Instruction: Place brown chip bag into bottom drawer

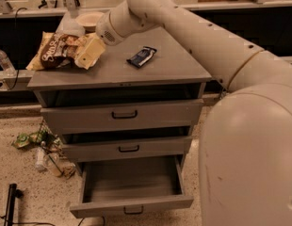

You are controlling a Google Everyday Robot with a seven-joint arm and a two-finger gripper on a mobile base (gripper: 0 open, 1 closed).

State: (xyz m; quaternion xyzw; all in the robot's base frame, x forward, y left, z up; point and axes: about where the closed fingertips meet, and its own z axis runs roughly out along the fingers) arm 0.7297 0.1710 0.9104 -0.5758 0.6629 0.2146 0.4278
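Observation:
The brown chip bag (pixel 54 52) lies crinkled at the left of the grey cabinet top (pixel 169 69), its "Sea Salt" lettering facing up. My gripper (pixel 87 55) reaches in from the right on the long pale arm and is at the bag's right end, overlapping its edge. The bottom drawer (pixel 132 182) is pulled out under the two upper drawers; its box shows nothing inside and its small black handle faces front.
A small dark blue-and-white packet (pixel 141 56) lies mid-top. A pale bowl (pixel 88 19) sits behind the bag. The middle drawer (pixel 127 147) and top drawer (pixel 122 116) are slightly ajar. Litter and bottles (pixel 42 149) lie on the floor to the left.

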